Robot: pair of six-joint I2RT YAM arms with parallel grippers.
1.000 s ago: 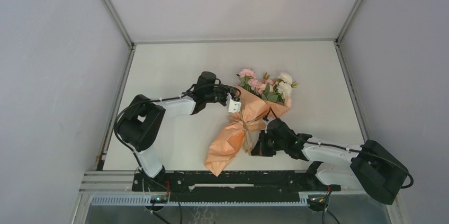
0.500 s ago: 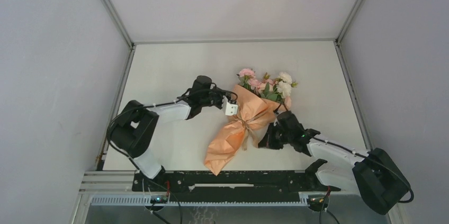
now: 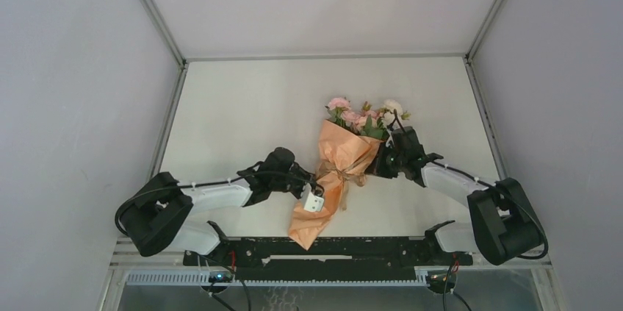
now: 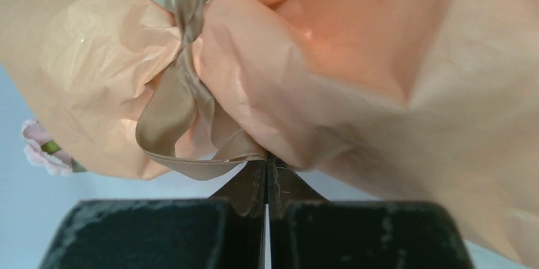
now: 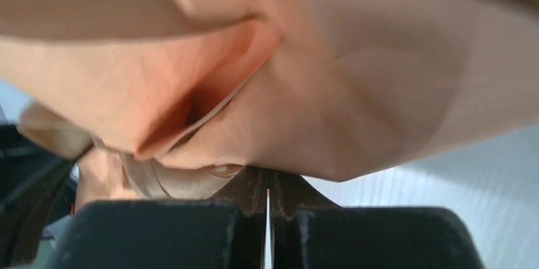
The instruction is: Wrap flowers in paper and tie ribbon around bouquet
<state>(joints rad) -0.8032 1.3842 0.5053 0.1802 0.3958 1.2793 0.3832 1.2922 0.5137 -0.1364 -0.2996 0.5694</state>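
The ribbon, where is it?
In the top view, the ribbon sits round the bouquet's pinched middle, between the left gripper and right gripper.

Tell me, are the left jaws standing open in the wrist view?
No, the left jaws are pressed together, with the edge of the ribbon loop pinched at their tips.

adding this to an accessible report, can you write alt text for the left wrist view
The left pincer, shut, appears to pinch the end of a tan ribbon tied around crinkled orange-tan paper that fills most of the view. A pink flower peeks out at the lower left edge, above a pale table.
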